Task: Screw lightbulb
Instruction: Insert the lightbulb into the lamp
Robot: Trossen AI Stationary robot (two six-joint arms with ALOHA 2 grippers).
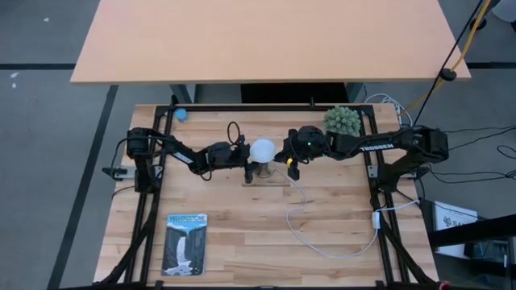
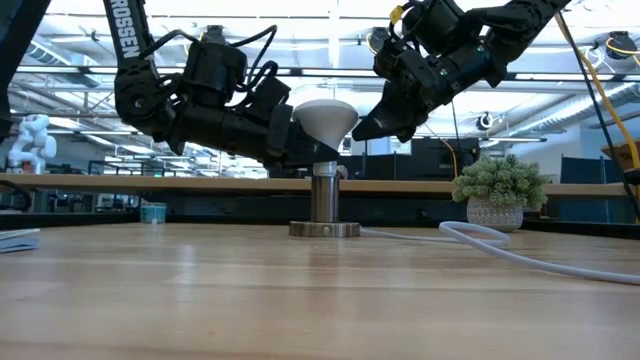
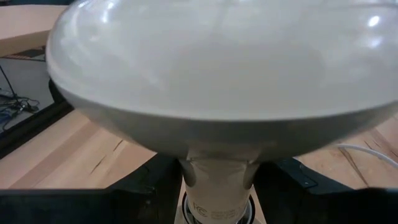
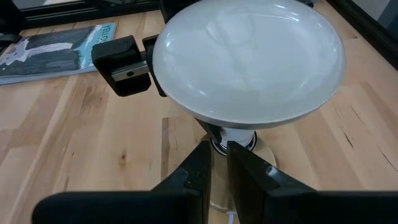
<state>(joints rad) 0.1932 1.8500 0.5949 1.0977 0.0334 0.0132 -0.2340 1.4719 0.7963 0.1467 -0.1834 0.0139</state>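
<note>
Left gripper [image 1: 244,155] is reaching in from the table's left side and is clamping the lightbulb [image 1: 262,150] at its cone, one finger [image 4: 124,65] showing beside the globe in the right wrist view; in the left wrist view the globe is filling nearly the whole frame, so the fingers are showing only as dark shapes on either side of the neck; right gripper [image 4: 219,163] is hanging just beside the bulb on its other side, its two fingers nearly together with only a thin gap, holding nothing and not touching the bulb.

Lightbulb is standing upright, globe up, with its narrow base seated in the socket [image 2: 324,205], a metal post on a round foot near the table's centre; the screw threads are hidden inside the socket, so how far it is seated cannot be told; a white cord [image 1: 322,234] is running from the socket's foot in a loop toward the table's right edge.

Wooden table [image 1: 242,242] is lying open on the near half; a blue booklet [image 1: 185,244] is lying flat near the front left edge, well apart from the socket; a small potted plant [image 1: 342,121] is sitting by the far right edge, just behind the right arm; a small blue object [image 1: 181,114] is resting at the far left edge, too small to identify; black frame rails are bounding the left, right and far sides.
</note>
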